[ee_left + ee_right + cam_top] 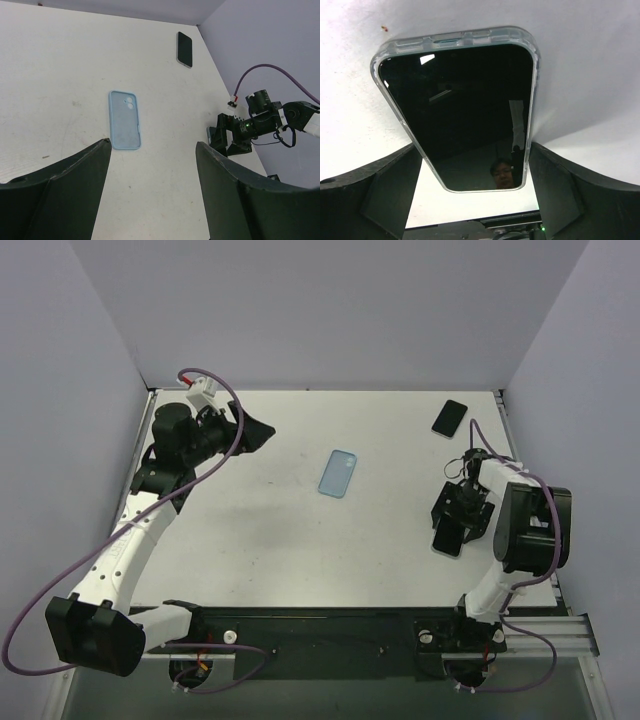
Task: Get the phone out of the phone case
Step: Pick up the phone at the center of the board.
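- Left gripper (152, 150): spread wide, empty, above table (250, 540).
- Right gripper (475, 147): astride phone (460, 100); closing to grip it.
- Phone: inside clear phone case (455, 36), flat, table's right side.

Lab robot cell: white table (300, 560), plain grey walls (330, 310).

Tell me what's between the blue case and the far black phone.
Nothing: the top view shows bare table between the blue case and the black phone.

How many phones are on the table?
2. One black phone lies at the far right corner; another phone, in a clear case, lies under the right gripper. The blue case mid-table looks empty.
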You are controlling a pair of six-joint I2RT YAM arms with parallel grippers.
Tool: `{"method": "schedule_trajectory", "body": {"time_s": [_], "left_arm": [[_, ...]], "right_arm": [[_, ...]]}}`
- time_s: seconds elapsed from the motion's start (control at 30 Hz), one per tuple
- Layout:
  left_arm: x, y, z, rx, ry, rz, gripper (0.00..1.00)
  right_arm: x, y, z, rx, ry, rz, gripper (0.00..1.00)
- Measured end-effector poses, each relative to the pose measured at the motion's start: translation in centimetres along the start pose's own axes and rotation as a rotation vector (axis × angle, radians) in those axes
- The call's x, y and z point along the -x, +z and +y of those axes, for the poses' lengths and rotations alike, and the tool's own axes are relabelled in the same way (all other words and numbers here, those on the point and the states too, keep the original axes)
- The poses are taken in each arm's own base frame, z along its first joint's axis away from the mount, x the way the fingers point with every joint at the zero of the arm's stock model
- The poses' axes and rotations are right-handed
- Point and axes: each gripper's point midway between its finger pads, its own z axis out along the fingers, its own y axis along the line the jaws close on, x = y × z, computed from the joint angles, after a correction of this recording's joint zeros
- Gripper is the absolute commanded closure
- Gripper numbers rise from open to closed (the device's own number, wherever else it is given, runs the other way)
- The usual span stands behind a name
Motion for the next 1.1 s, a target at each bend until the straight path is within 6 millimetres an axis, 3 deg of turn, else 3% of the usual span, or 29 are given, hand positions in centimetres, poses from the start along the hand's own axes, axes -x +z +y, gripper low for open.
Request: {"method": "schedule_trajectory", "body": {"time_s": [0.17,0.23,0.33,0.5,0.53,0.83,1.0,1.1], "left_arm": [[0.0,0.0,0.0,-0.002,-0.001,0.0,0.21],[0.0,0.0,0.1,-0.001,-0.001,0.0,0.21],[0.1,0.0,0.1,-0.002,-0.005,-0.001,0.21],[0.1,0.0,0.0,-0.012,-0.019,-0.001,0.21],[0.0,0.0,-0.1,-0.019,-0.023,0.001,0.21],[-1.9,2.0,0.4,-0.067,-0.099,0.074,0.21],[-2.9,3.1,0.5,-0.098,-0.125,0.106,0.21],[-3.9,4.0,-0.7,-0.15,-0.124,0.129,0.21]], "right_arm": [[0.0,0.1,0.6,-0.013,-0.022,0.036,0.3],[0.0,0.1,0.6,-0.01,-0.027,0.043,0.41],[-0.1,0.0,0.7,-0.007,-0.034,0.047,0.65],[-0.1,-0.1,0.7,-0.003,-0.035,0.028,0.91],[-0.2,-0.1,0.6,-0.002,-0.036,0.017,1.0],[-1.0,-0.4,1.1,0.069,0.024,-0.085,1.0],[-1.6,-1.9,3.0,0.235,0.135,-0.181,1.0],[-0.8,-3.5,4.9,0.379,0.216,-0.265,1.0]]}}
